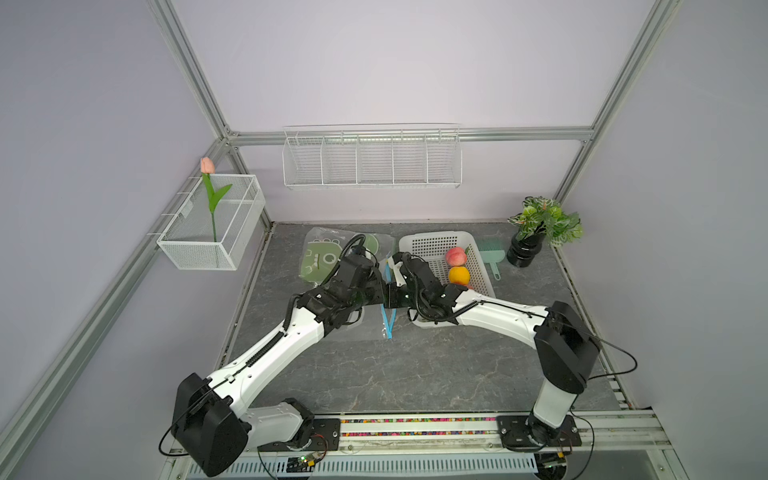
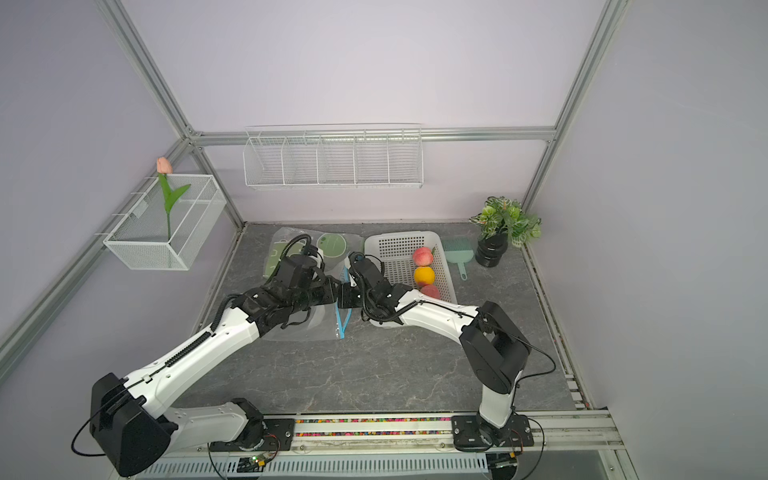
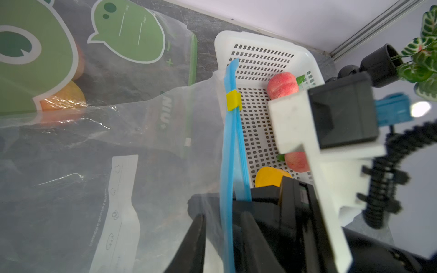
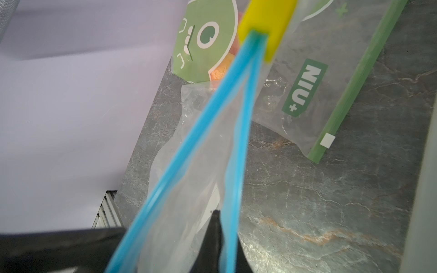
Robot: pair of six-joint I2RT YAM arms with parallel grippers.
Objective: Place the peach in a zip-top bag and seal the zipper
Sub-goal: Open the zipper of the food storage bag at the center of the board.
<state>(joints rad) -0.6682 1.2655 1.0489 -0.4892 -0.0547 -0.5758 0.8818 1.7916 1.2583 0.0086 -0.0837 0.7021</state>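
Right end effector (image 4: 225, 245) pinches bag (image 3: 165, 165) — unsealed.

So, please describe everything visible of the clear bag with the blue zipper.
The clear bag is thin, crinkled plastic with a blue zipper strip and a yellow slider near one end. Its mouth is parted; fingers of the right gripper pinch one lip, those of the left gripper straddle the strip. It looks empty.

Grey stone surface (image 1: 374, 374). White perforated basket (image 1: 428, 249) at back right, an orange (image 1: 459, 275) inside. Teal brush (image 1: 491, 254) just beside the basket; potted plant (image 1: 544, 224) in the far right corner. Green-printed bag (image 1: 322, 257) lies back left. Wire rack (image 1: 372, 160) on the rear wall. Mesh box (image 1: 232, 232) holds a tulip (image 1: 207, 165).
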